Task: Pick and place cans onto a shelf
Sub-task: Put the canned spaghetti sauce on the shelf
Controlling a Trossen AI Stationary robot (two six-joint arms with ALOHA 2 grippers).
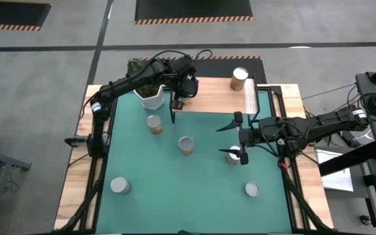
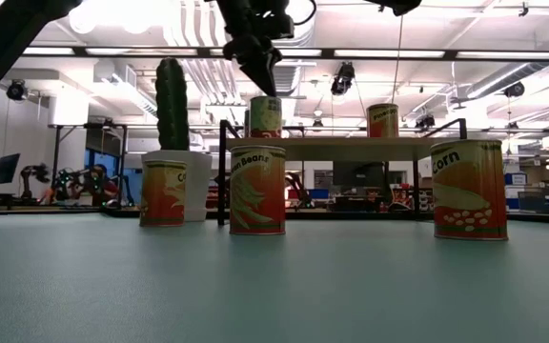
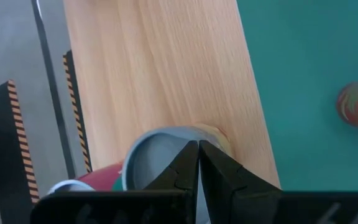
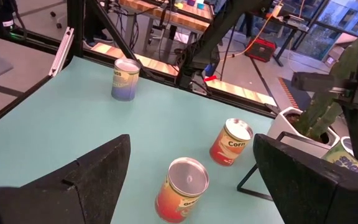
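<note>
A can stands upright on the shelf near its left end. My left gripper is shut and slants down over this can's silvery top. A second can stands farther right on the shelf. Several cans stand on the green mat. My right gripper hovers open and level above the mat's right part, with nothing between its fingers. A mat can shows past its fingers. My left gripper's shut fingertips come from above, slanting down, at the top of the shelf's left can near its rim. The can stands upright on the board. Whether the fingertips touch the can, I cannot tell.
A white pot with a cactus stands on the mat just left of the shelf, close to my left arm. The shelf's black legs stand on the mat at its far side. Bare board lies between the two shelf cans.
</note>
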